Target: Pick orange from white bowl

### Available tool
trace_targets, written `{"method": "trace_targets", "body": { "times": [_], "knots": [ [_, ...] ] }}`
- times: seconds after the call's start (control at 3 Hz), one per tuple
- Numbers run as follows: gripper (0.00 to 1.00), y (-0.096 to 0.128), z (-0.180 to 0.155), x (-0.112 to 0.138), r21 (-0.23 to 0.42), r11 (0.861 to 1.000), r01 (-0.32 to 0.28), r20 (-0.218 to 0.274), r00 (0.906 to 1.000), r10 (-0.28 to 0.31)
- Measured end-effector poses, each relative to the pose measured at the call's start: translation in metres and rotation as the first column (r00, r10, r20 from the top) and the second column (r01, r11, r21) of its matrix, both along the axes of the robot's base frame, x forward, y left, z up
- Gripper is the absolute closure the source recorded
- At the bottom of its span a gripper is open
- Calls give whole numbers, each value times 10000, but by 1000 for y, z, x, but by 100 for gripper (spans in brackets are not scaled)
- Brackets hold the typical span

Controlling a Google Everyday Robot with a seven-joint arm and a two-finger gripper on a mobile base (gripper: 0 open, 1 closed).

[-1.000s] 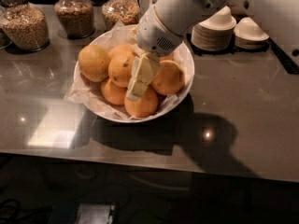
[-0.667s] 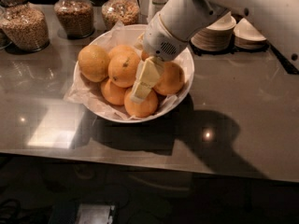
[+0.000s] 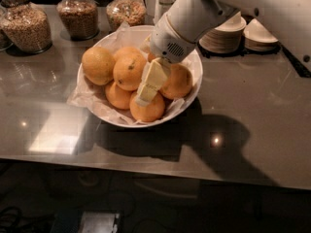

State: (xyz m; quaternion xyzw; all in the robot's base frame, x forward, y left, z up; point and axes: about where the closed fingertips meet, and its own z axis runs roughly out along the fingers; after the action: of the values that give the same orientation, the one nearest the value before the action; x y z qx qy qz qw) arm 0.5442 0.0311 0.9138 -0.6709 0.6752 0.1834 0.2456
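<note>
Camera view: approach step; gripper [image 3: 146,94] (grip state cannot be told) just above oranges in white bowl [image 3: 112,39], centre frame; next, align on orange [image 3: 127,73]

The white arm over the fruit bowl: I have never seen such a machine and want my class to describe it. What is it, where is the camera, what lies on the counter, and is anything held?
It is a robot arm ending in a two-finger gripper. There is one camera, looking down at the grey counter from the front; where it is mounted is not known. The gripper is over the white bowl, just above the oranges and near the one with the dark streak. No fruit is lifted out, and whether one is gripped cannot be seen. Crinkled paper lines the bowl. Behind it stand jars of grain and stacked plates.
</note>
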Motion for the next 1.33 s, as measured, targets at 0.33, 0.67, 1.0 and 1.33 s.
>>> {"method": "trace_targets", "body": {
  "times": [0.33, 0.67, 1.0, 1.33],
  "knots": [
    [0, 10, 6, -10, 10, 10000, -29, 325, 9995, 29],
    [0, 40, 0, -15, 348, 9990, -265, 115, 9996, 261],
    [0, 40, 3, -15, 348, 9990, -266, 116, 9996, 262],
    [19, 40, 3, -15, 348, 9990, -266, 116, 9996, 262]
  ]
}}
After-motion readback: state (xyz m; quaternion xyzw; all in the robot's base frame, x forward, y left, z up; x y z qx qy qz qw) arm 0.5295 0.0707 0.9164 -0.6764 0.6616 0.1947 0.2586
